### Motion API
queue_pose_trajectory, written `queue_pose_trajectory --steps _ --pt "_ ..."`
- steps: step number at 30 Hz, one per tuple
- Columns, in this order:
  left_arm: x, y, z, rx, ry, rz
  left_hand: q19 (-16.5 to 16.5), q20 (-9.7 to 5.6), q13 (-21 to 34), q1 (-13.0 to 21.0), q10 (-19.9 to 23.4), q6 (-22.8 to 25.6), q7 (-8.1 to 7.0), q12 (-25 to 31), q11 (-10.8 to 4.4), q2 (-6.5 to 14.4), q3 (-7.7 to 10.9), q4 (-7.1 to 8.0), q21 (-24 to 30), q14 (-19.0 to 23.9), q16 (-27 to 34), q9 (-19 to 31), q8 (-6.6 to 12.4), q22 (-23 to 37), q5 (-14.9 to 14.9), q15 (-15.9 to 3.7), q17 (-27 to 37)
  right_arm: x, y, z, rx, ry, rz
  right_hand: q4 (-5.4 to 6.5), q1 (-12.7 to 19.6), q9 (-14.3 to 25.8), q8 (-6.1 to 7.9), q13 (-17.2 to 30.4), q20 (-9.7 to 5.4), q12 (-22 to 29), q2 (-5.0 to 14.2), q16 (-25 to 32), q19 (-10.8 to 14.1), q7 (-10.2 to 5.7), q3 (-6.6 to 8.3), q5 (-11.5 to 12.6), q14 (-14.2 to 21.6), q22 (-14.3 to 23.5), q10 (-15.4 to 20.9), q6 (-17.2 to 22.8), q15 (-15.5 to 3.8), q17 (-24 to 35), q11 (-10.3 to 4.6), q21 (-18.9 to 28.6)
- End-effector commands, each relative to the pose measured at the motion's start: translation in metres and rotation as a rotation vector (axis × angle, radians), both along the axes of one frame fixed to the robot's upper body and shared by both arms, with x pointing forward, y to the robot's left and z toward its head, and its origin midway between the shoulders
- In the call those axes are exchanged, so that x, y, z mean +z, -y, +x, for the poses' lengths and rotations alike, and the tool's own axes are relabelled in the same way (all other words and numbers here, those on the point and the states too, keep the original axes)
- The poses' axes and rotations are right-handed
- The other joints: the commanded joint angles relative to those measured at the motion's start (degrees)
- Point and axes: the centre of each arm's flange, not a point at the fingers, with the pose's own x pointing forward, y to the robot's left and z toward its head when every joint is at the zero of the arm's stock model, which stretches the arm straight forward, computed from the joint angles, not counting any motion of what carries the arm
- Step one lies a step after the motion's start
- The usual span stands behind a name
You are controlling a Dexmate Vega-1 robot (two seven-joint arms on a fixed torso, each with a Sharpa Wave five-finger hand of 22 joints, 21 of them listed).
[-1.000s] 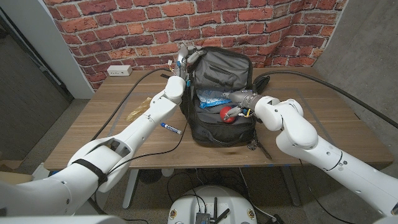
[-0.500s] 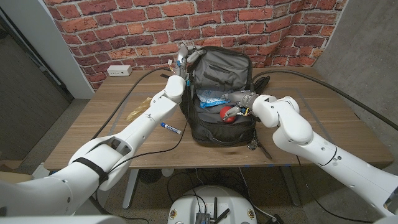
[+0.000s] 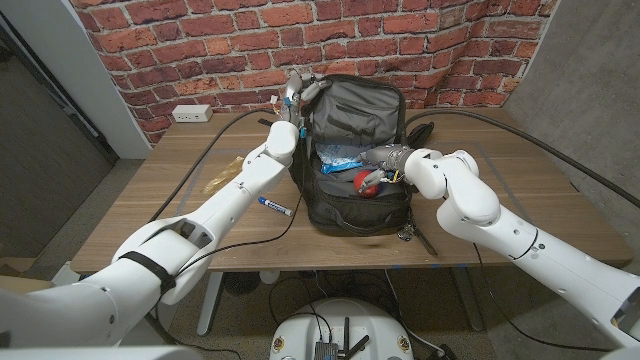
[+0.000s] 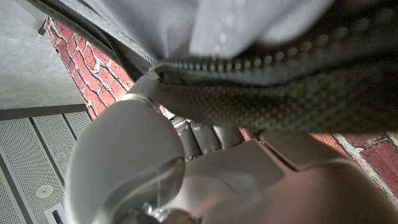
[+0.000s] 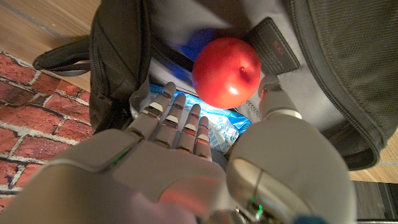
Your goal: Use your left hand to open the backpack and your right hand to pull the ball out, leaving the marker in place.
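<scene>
The black backpack (image 3: 355, 205) stands open in the middle of the table (image 3: 520, 195). My left hand (image 3: 297, 97) grips the upper left edge of its raised flap; the zipper (image 4: 249, 65) runs just past that hand (image 4: 186, 168). My right hand (image 3: 378, 162) reaches inside the bag from the right. The red ball (image 3: 367, 185) lies just below it. Up close, the ball (image 5: 226, 73) sits between the spread fingers (image 5: 177, 121) and the thumb, which is near its edge; no grip shows. A blue marker (image 3: 274, 207) lies on the table left of the bag.
Crinkled blue-and-clear plastic (image 3: 338, 155) lies in the bag behind the ball. A white power strip (image 3: 191, 113) sits at the back left, and black cables cross the table. A tan object (image 3: 220, 180) lies under my left arm. A brick wall stands behind.
My right hand and forearm have edged a little to the left inside the bag, closer over the ball. The left hand and the flap have not moved.
</scene>
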Motion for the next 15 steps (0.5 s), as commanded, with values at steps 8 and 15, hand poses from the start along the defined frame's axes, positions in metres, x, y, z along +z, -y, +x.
queue_pose_trajectory --steps 8,15 --pt "0.0005 0.0012 0.0013 -0.001 -0.001 -0.004 0.6 -7.93 0.1 -0.1 0.3 0.3 -0.04 0.4 0.16 0.6 1.08 0.58 -0.3 0.6 0.0 0.1 0.12 0.2 0.4 0.02 0.2 0.0023 0.0014 0.0056 -0.013 -0.017 -0.026 -0.81 3.4 0.2 1.48 0.6 -1.53 1.1 0.06 1.9 1.5 -0.77 0.25 0.1 3.3 0.2 4.0 4.1 -6.02 0.6 -1.04 0.5" --pt "0.0003 0.0012 0.0003 0.003 0.000 -0.003 0.6 -7.92 0.1 -0.1 0.4 0.2 -0.03 0.4 0.01 0.6 1.09 0.56 -0.3 0.5 -0.1 0.1 0.12 0.2 0.4 0.03 0.2 0.0016 0.0012 0.0065 -0.016 -0.014 -0.028 -0.92 4.8 0.3 1.75 1.0 -2.19 1.5 0.05 2.8 2.3 -0.86 0.29 0.1 4.7 0.2 5.4 5.0 -7.07 1.0 -1.25 0.6"
